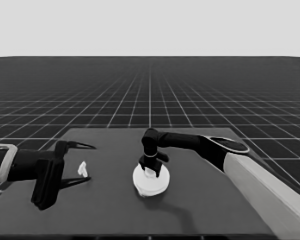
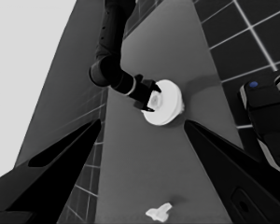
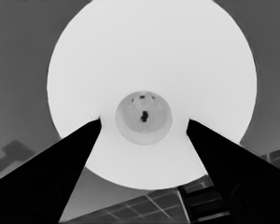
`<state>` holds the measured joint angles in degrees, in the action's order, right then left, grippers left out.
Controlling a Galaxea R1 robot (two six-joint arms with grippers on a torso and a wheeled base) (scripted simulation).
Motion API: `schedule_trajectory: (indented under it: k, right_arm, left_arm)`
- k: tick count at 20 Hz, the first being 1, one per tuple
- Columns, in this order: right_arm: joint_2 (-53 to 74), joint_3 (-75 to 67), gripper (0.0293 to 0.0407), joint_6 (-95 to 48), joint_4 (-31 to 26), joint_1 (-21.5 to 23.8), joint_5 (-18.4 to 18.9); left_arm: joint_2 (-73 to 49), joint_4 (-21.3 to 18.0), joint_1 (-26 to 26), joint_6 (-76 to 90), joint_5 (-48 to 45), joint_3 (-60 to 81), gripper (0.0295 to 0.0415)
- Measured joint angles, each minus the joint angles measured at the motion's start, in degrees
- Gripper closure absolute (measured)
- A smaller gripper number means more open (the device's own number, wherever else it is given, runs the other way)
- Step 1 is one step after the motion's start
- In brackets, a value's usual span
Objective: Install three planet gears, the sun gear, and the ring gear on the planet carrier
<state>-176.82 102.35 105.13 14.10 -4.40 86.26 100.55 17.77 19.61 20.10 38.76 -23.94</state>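
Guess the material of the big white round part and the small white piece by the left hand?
Larger round part: looks like matte white plastic, evenly pale with no glints, though the render leaves it open. The right hand is over its centre. Thin white piece: same flat white look, irregular edge; probably plastic, not certain.

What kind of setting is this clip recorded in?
A simulated workspace, not a real room: a dark table stands on a floor drawn as a plain grid under a blank pale band. The right tool is over the larger round part; a thin white piece lies nearby.
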Motion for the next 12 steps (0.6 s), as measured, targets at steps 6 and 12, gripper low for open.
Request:
schedule_trajectory:
  k: [6, 12]
  right_arm:
    - [0.56, -2.36, 0.0314, -17.98, -3.18, 3.97, 1.47]
    - [0.74, -3.04, 0.0315, -27.68, -5.04, 6.12, 1.75]
  left_arm:
    - [0.00, 0.00, 0.00, 0.00, 0.00, 0.00, 0.0326]
    - [0.00, 0.00, 0.00, 0.00, 0.00, 0.00, 0.0326]
